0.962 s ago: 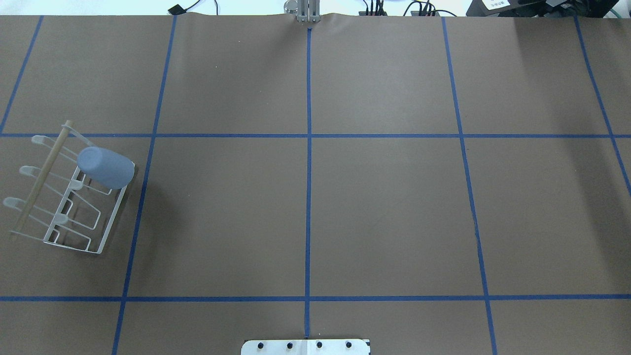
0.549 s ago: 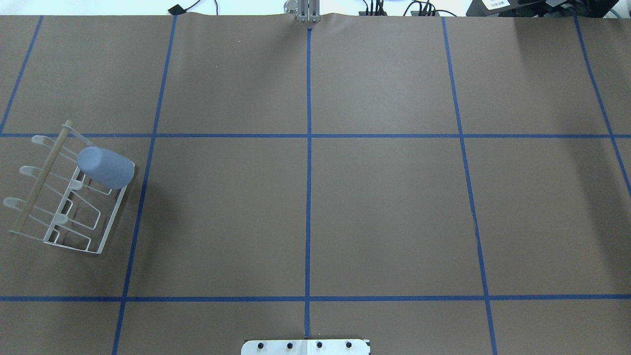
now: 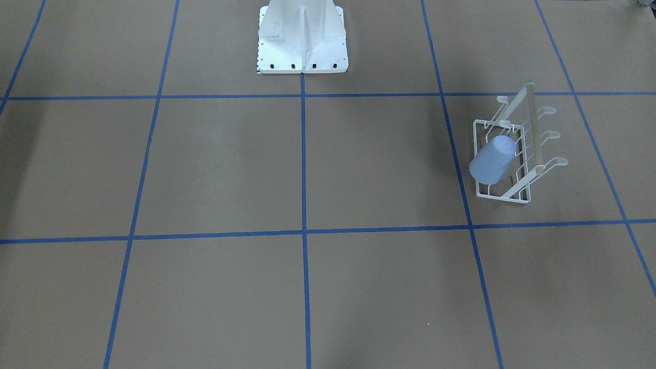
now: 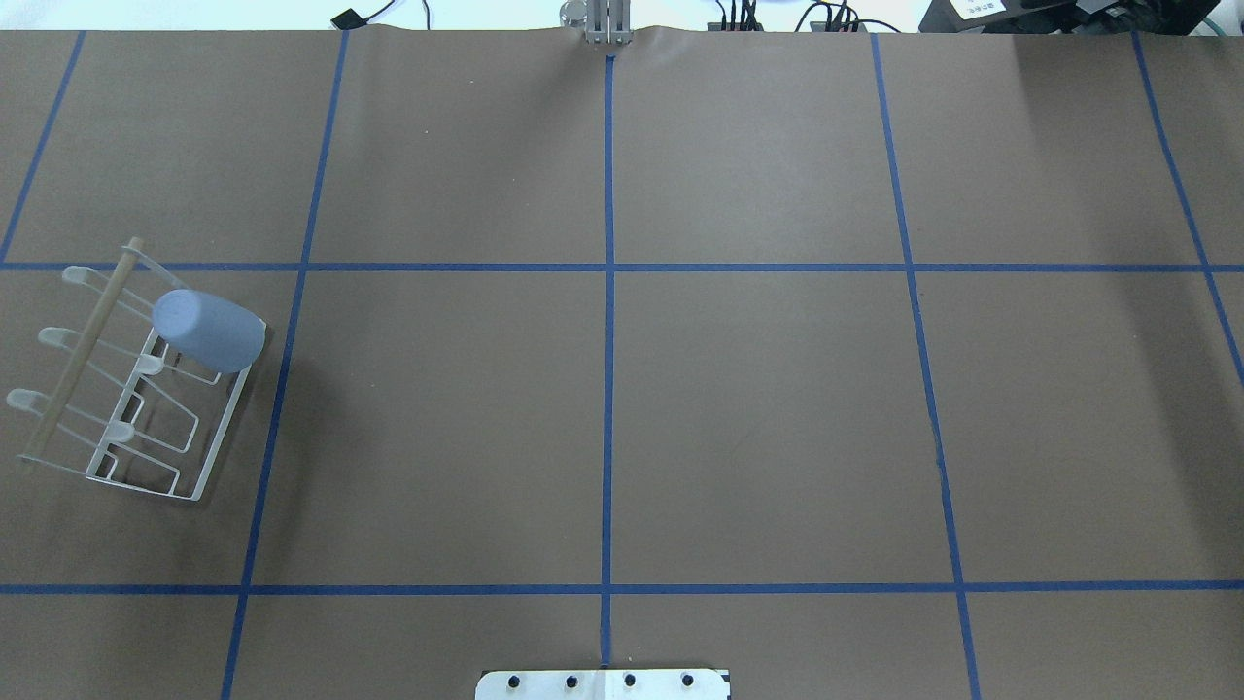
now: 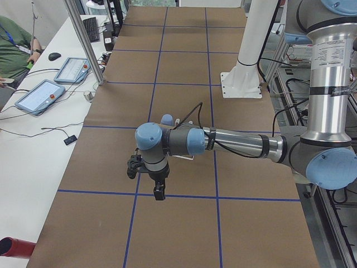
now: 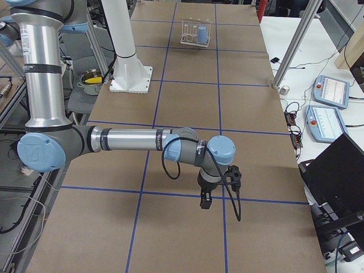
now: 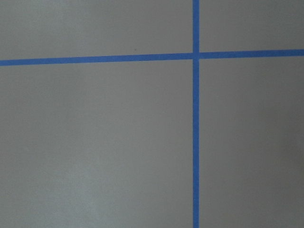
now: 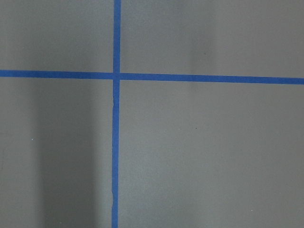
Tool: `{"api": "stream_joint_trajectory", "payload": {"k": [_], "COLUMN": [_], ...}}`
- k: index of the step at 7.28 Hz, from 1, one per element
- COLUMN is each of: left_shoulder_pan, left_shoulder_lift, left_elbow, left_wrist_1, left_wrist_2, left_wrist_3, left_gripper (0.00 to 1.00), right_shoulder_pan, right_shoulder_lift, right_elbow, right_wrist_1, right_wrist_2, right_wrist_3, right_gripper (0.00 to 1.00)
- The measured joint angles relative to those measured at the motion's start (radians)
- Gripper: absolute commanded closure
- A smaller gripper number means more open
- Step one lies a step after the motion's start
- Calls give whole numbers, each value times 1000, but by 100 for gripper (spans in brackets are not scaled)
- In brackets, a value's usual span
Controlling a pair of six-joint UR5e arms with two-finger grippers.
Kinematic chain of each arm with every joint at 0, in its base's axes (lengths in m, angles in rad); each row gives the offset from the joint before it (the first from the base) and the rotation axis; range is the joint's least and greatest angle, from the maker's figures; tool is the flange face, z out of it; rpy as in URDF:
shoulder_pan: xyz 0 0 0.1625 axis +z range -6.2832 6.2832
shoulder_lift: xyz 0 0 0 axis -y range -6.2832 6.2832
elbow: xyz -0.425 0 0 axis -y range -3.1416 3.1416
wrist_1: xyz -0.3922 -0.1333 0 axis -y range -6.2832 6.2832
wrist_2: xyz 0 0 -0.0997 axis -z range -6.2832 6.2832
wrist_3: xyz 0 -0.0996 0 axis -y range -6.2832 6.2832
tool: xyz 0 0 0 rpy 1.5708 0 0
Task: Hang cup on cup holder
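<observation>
Two tools, each visible only from an end-of-table camera. The left tool (image 5: 159, 194) points straight down from the near arm's wrist, high above the worktop (image 4: 758, 418). Cannot tell whether its fingers are spread or pressed together. The right tool (image 6: 205, 203) also points down above the worktop, and its fingers cannot be judged either. Both wrist cameras show just brown worktop and a crossing of tape lines.

The left tool is apart from the cup (image 4: 209, 331); the right tool is well apart from it. Overhead, the cup sits on the cup holder (image 4: 83, 347) at the holder's 1 o'clock corner. It is tilted, closed base up toward 10 o'clock, wide mouth down toward 4 o'clock, and it hides the wire under it.

The holder stands at 9 o'clock on the worktop. Its wooden rod runs from 1 to 7 o'clock along the outer side, and three rounded prong tips stick out past the rod toward 9 o'clock.

The white robot base (image 3: 302, 36) is at 12 o'clock in the front-facing view. An operator in green (image 5: 11, 44) sits by two tablets (image 5: 39, 96) on a side table.
</observation>
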Motion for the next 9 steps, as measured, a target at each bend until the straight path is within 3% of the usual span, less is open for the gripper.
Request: {"api": "stream_joint_trajectory", "payload": {"k": [9], "left_shoulder_pan": [-21], "left_shoulder_lift": [-10], "left_elbow": [32], "left_wrist_1": [8], "left_wrist_2": [-1], "left_wrist_3": [32], "left_gripper": [2], "right_shoulder_pan": [-2], "right_shoulder_lift": [-5], "right_elbow": [11], "right_wrist_1": [0], "right_wrist_2": [-3], "right_wrist_3": [0], "right_gripper": [0]}}
